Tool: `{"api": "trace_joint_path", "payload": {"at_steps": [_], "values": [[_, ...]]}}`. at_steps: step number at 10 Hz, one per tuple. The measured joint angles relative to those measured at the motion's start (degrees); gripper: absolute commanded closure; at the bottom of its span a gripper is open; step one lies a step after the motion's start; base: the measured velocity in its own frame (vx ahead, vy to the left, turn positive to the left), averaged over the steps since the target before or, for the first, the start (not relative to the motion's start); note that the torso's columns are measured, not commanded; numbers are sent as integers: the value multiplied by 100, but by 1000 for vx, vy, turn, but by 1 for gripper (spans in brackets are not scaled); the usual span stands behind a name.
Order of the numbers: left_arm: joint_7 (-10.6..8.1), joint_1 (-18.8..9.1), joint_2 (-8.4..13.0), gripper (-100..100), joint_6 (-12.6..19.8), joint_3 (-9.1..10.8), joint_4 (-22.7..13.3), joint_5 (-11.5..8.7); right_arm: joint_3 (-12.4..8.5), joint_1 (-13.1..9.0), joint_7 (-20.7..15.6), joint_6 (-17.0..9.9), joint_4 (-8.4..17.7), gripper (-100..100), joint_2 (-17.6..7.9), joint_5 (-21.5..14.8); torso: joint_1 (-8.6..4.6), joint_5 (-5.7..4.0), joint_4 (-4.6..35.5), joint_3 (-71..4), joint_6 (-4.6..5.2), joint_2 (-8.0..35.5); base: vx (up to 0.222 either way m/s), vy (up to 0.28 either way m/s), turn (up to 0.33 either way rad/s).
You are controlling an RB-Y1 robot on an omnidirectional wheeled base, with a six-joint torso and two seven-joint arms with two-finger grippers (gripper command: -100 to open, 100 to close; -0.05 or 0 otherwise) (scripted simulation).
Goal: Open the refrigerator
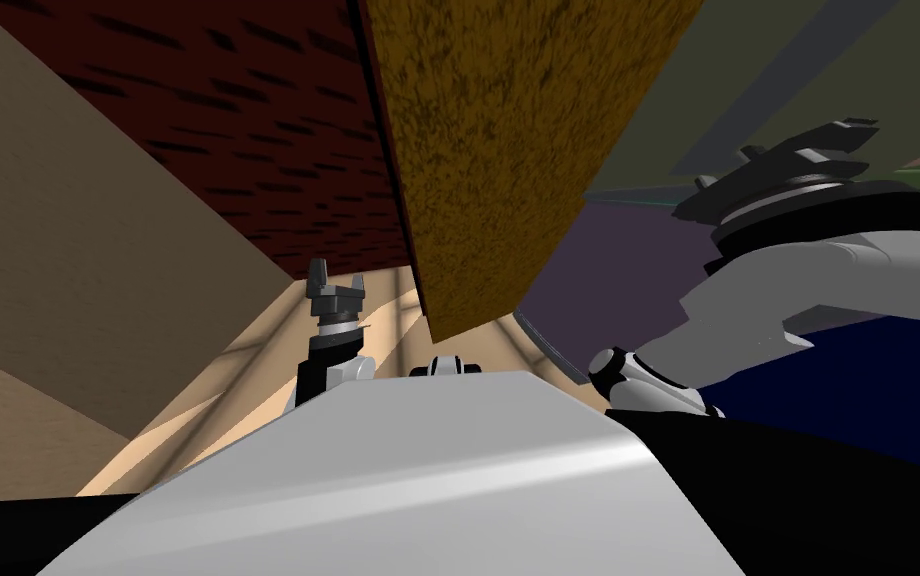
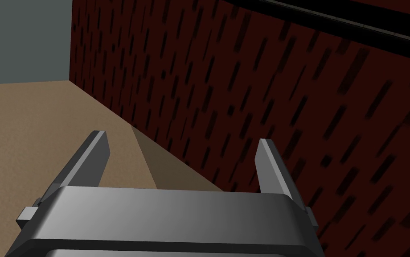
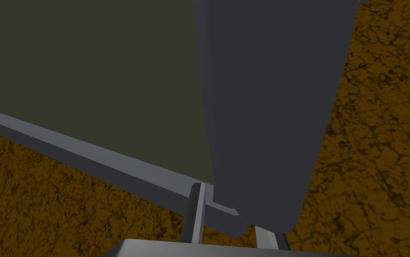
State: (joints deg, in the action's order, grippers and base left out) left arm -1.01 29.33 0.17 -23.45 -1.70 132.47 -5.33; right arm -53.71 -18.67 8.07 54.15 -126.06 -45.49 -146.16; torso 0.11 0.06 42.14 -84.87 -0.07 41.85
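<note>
Refrigerator (image 3: 88, 67): dark olive door face, close ahead of the right tool (image 3: 231, 207), which is raised high. Whether the door has begun to swing cannot be told.

Hazards (judged, not seen).
- The hold sits at the very end of the handle (image 3: 266, 111). A pull that strays from the door's arc could let the fingers slide off that end.
- The right arm is lifted and bent close beside the head. There is little room to draw back, so the pull may stall unless the robot's base or torso gives way.
- A mottled brown surface (image 3: 378, 134) lies to either side of the door. An arm sweeping round with the door could strike it.

Right tool: narrow, its fingers (image 3: 198, 205) well inside their open spread. It appears closed on the near end of the handle, a broad dark grey slab running away from the tool. One finger stands just beside the slab's edge. The other's tip is hidden behind the slab, so contact on that side cannot be confirmed.

Outward from the right tool:
- Grey ledge (image 3: 88, 151), running sideways from the fingers across the door face.
- Beyond the ledge, the olive door panel.
- Past the panel, the mottled brown surface.

Left tool (image 2: 181, 138): wide open, holding nothing and touching nothing. It is held low, well apart from the right tool. A dark red panel (image 2: 289, 111) with black dashes is to one side of it, and a tan surface (image 2: 30, 134) lies beyond its fingers.
</note>
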Motion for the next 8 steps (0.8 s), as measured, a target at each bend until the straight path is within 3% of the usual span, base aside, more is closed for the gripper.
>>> {"api": "trace_joint_path", "payload": {"at_steps": [8], "values": [[0, 0, 0, 0, 0, 0, 1, 0, -277, 59, 112, 644, -511, 100, 94, -1179, -34, 23, 6, -46, -13, -27, 188, 166, 39]]}}
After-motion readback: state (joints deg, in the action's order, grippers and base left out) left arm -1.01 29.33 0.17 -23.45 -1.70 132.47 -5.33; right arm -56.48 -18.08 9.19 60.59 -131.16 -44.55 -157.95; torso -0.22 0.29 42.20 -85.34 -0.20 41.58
